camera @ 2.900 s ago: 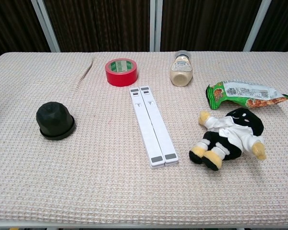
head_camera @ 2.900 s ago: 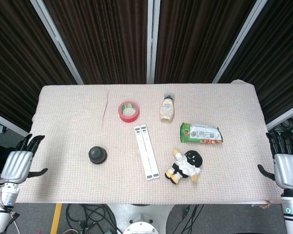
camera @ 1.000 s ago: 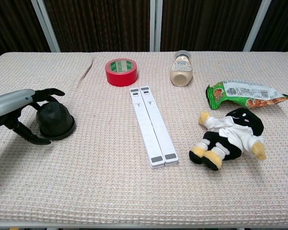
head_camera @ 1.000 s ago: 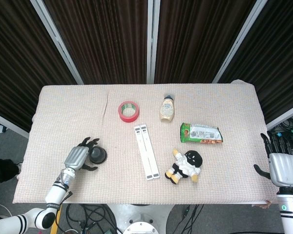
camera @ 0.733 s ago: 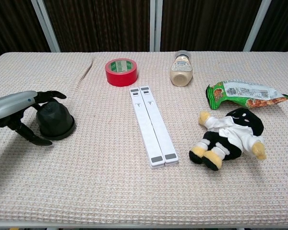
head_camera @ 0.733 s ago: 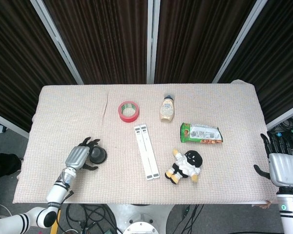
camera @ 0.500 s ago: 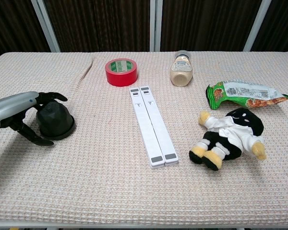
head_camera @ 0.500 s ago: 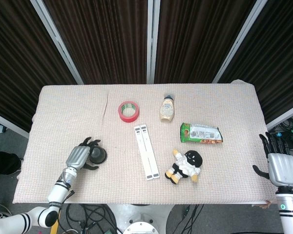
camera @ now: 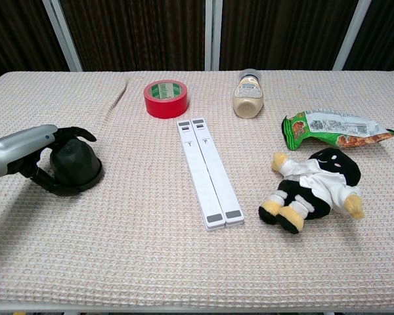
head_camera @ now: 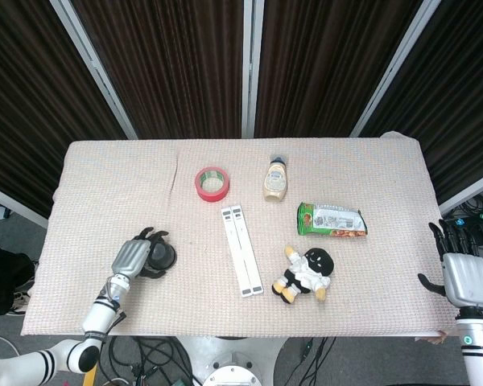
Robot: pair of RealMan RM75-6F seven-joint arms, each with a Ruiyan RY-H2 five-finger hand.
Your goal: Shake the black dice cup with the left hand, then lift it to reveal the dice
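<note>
The black dice cup [head_camera: 163, 257] [camera: 77, 165] stands mouth down on the cloth near the table's front left. My left hand [head_camera: 133, 259] [camera: 25, 149] is wrapped on its left side, with fingers [camera: 80, 134] over the dome and the thumb curled along the base, touching it. No dice show. My right hand [head_camera: 465, 275] hangs off the table's right edge with its fingers apart and nothing in it; the chest view does not show it.
Two white bars [head_camera: 241, 251] [camera: 209, 174] lie side by side mid-table. Behind them are a red tape roll [head_camera: 212, 183] [camera: 165, 98] and a lying bottle [head_camera: 276, 178] [camera: 248, 93]. A green snack bag [camera: 335, 129] and a plush doll [camera: 315, 184] lie at right.
My left hand came in from off the left edge to the cup, and its fingers have drawn in around it. The cup stays in place. The right hand barely moved.
</note>
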